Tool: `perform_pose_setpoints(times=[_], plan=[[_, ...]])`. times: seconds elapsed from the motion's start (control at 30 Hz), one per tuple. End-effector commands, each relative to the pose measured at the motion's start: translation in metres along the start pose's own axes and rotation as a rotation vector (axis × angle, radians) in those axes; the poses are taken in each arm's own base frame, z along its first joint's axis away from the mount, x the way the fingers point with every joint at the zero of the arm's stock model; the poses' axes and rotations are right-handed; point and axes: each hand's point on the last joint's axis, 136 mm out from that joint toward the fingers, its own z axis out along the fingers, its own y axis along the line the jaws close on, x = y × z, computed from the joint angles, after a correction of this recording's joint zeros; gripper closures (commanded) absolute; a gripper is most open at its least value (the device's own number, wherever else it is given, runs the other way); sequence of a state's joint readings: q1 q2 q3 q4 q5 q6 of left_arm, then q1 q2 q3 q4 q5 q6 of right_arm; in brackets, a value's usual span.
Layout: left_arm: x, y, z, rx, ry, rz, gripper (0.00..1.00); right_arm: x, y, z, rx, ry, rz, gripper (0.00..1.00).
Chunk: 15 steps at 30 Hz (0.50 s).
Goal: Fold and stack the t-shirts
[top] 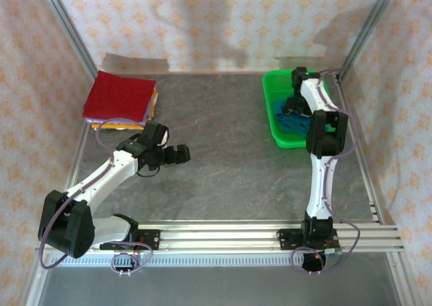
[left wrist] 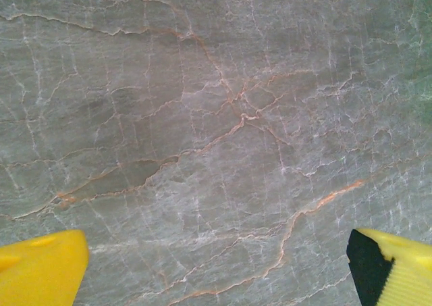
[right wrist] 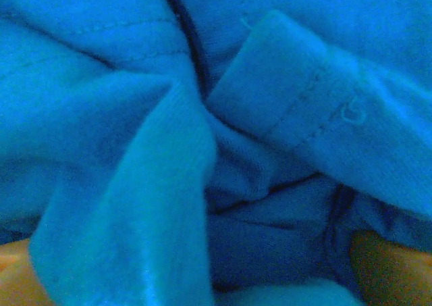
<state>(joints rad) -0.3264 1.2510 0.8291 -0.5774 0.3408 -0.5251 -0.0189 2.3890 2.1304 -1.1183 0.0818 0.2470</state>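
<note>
A crumpled teal-blue t-shirt point(top: 294, 125) lies in the green basket point(top: 271, 113) at the back right. My right gripper point(top: 292, 110) is lowered into the basket. In the right wrist view the blue cloth point(right wrist: 223, 117) bunches up between the wide-apart fingertips point(right wrist: 388, 265) of that gripper point(right wrist: 216, 279), which stands open. A folded dark red t-shirt point(top: 119, 95) tops a stack at the back left, with orange and yellow t-shirts point(top: 120, 125) showing under it. My left gripper point(top: 181, 154) hovers open over bare table right of that stack; its yellow fingertips point(left wrist: 40, 269) have nothing between them.
The grey marbled tabletop point(left wrist: 216, 130) spreads between the stack and the basket. Metal frame posts and patterned walls close in the back and both sides. A rail with both arm bases runs along the near edge point(top: 223, 237).
</note>
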Motion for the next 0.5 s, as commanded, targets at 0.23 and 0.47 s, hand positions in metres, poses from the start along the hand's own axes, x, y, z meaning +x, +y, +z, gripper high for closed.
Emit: perform_pose_setpoints(times=[0.23,0.47], plan=[[-0.006,-0.01,-0.006,0.021,-0.01,-0.006,0.01,-0.033,-0.065,0.013,0.072,0.031,0.038,0.01],[-0.014,-0.018,-0.011,0.052,-0.053,-0.045,0.01,-0.025,-0.058,-0.019,-0.039,0.033,0.009,0.02]])
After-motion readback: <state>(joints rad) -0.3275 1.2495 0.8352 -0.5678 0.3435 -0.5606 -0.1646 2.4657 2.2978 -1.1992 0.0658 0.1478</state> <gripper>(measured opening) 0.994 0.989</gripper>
